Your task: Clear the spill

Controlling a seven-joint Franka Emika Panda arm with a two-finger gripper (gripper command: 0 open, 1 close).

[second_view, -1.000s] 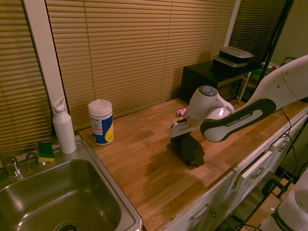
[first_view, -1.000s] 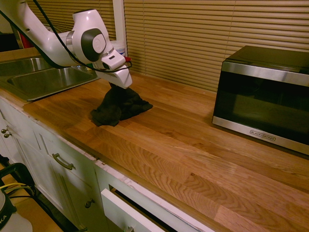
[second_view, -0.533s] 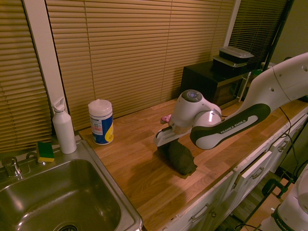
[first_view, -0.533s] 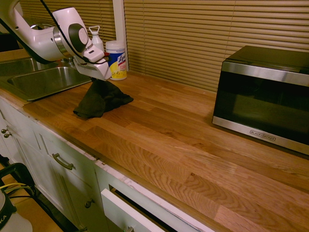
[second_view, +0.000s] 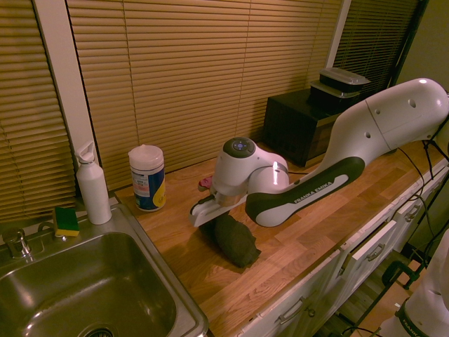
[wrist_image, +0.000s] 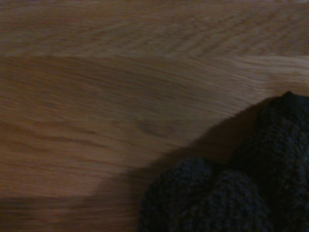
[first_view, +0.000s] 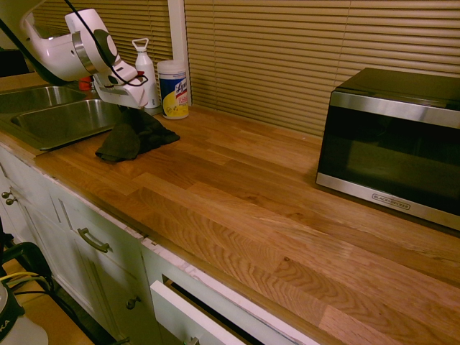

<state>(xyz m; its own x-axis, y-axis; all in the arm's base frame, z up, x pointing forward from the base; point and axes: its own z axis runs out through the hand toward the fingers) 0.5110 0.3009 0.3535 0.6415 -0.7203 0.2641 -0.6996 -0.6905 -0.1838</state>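
End effector: the end effector (first_view: 132,116) was clenched on the cloth, pointing down over the bench, with its fingertips hidden in the dark fabric.
Cloth: the cloth (first_view: 128,141) was dark grey-black and bunched up beneath the end effector, its loose folds spread out on the bench near the sink. In the wrist view it showed a coarse, nubbly weave and cast a soft shadow on the wood.
Spill: its place could not be told from the pictures; the cloth and the arm hid part of the wood.
Arm: the white arm (second_view: 305,196) reached over the bench, bent low at the wrist.
Bench: the bench (first_view: 266,208) was of wood laid in strips, with a visible grain.
Tub: the tub (first_view: 174,93), white-lidded with a blue and yellow label, stood upright near the cloth, on the side toward the blinds.
Bottle: the bottle (second_view: 94,188) was white with a loop on top and stood upright at the sink's corner, just beside the tub.
Sink: the sink (second_view: 151,260) was of metal, set into the bench.
Sponge: the sponge (second_view: 66,222), green and yellow, was behind the basin, between the faucet (second_view: 19,244) and the bottle.
Microwave: the microwave (first_view: 392,144) stood well apart from the cloth, its door closed.
Containers: two dark containers (second_view: 339,89) with clear lids were stacked on the microwave.
Drawer: the drawer (first_view: 188,316) below the bench stood partly open.
Blinds: the blinds (first_view: 316,57) were lowered behind the bench.
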